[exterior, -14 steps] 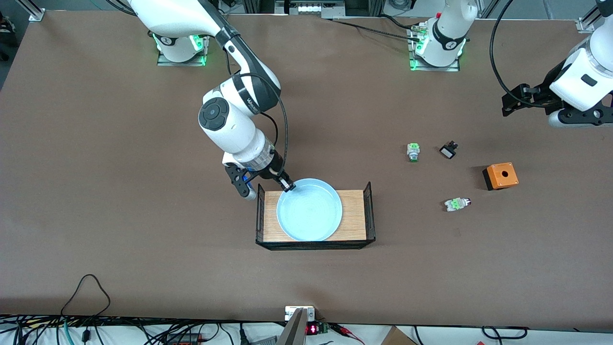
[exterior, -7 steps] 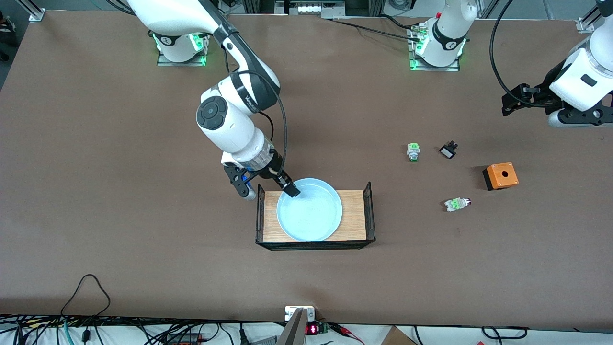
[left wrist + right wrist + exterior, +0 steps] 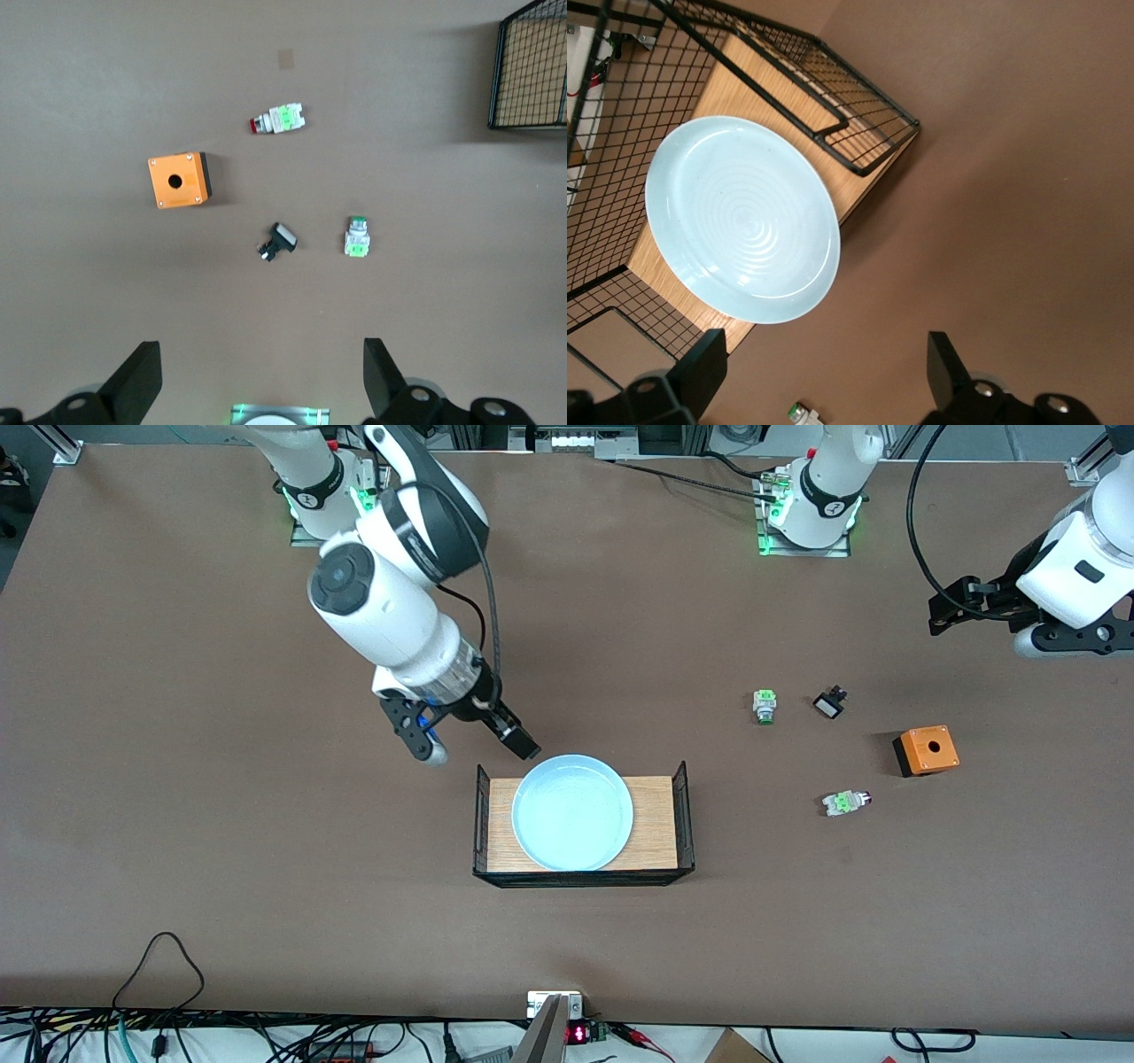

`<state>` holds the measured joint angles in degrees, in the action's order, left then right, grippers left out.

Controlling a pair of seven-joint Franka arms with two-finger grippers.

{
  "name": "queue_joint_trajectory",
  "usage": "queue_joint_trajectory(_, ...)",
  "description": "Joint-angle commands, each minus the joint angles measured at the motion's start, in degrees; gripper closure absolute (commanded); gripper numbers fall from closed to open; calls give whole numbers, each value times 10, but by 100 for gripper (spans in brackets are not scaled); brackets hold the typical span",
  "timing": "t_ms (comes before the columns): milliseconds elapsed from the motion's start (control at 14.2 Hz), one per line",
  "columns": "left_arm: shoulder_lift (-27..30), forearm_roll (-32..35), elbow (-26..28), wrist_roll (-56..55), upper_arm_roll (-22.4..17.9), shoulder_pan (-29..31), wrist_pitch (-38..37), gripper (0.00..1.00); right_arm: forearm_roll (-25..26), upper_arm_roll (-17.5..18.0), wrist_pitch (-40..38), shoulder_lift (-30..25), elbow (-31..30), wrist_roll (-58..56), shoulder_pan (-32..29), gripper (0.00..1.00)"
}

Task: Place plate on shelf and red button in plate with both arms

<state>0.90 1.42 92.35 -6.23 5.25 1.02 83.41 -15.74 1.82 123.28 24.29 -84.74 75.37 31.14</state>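
The light-blue plate lies flat on a wooden tray with black mesh ends; it also shows in the right wrist view. My right gripper is open and empty, up in the air over the table beside the tray's edge nearest the robots' bases. The red button lies on its side on the table toward the left arm's end. My left gripper is open and empty, waiting high over that end of the table.
A unit with a green tip, a small black-and-white switch and an orange box with a hole lie near the red button. The tray's mesh end walls stand upright.
My right gripper has opened off the plate's rim, risen and drawn back toward its base. The plate stays on the tray. The left arm has not moved.
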Motion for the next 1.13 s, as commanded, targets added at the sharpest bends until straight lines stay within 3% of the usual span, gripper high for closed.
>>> queue_joint_trajectory(0,-42,-8,-70,5,-1,-4,-69,0,11,2,-51,-41,-7,-40,-25,0)
queue_joint_trajectory(353,-56,-27,-82,10,-1,-4,-88,0,31,2,-181,-85,-7,-243,-96,0)
queue_joint_trajectory(635,-69,-25,-84,14,0,-8,-88,0,42,2,-247,-90,-9,-383,-173,0)
queue_joint_trajectory(847,-72,-26,-83,22,0,-9,-79,0,108,2,-261,-93,-14,-455,-200,0)
queue_joint_trajectory(1058,-76,-18,-75,120,0,-20,-45,0,167,2,-278,-104,-15,-535,-228,0)
